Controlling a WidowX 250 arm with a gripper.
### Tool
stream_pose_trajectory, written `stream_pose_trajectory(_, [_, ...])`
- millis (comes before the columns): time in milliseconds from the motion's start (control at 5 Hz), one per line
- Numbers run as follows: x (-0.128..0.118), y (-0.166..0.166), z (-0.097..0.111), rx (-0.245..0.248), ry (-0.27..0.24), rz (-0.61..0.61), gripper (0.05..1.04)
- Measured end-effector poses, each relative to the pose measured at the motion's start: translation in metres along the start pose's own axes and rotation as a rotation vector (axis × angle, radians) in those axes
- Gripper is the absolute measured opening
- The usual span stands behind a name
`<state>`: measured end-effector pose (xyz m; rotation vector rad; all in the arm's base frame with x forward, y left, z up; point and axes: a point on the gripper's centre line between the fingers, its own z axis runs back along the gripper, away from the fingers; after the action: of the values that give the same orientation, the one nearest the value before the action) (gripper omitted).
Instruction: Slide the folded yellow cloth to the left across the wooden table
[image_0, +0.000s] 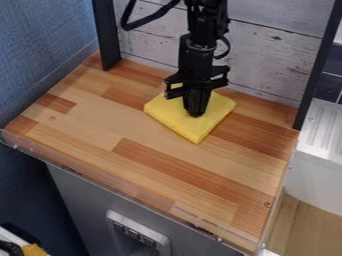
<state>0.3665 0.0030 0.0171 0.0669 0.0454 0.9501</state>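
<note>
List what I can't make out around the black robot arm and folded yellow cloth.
All in the camera view:
Black robot arm: upper part cut off by the top edge.
Folded yellow cloth: part hidden behind the black gripper.
Wooden tabletop: covered beneath the cloth.
Orange-yellow item, lower left: cut off by the bottom edge.

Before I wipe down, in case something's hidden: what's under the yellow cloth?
Wooden tabletop shows around the yellow cloth; what lies beneath is covered. The gripper is over it.
</note>
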Motion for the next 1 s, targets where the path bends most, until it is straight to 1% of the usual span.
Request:
stream_pose_trajectory(200, [-0.001,-0.004,-0.003,-0.004,0.025,-0.014,0.064])
stream_pose_trajectory(400, [0.004,0.001,-0.004,-0.024,0.052,-0.102,0.064])
stream_pose_trajectory(800, [0.025,0.04,-0.01,-0.077,0.096,-0.4,0.064])
stream_pose_trajectory(1000, [0.033,0.057,-0.012,-0.125,0.069,-0.54,0.064])
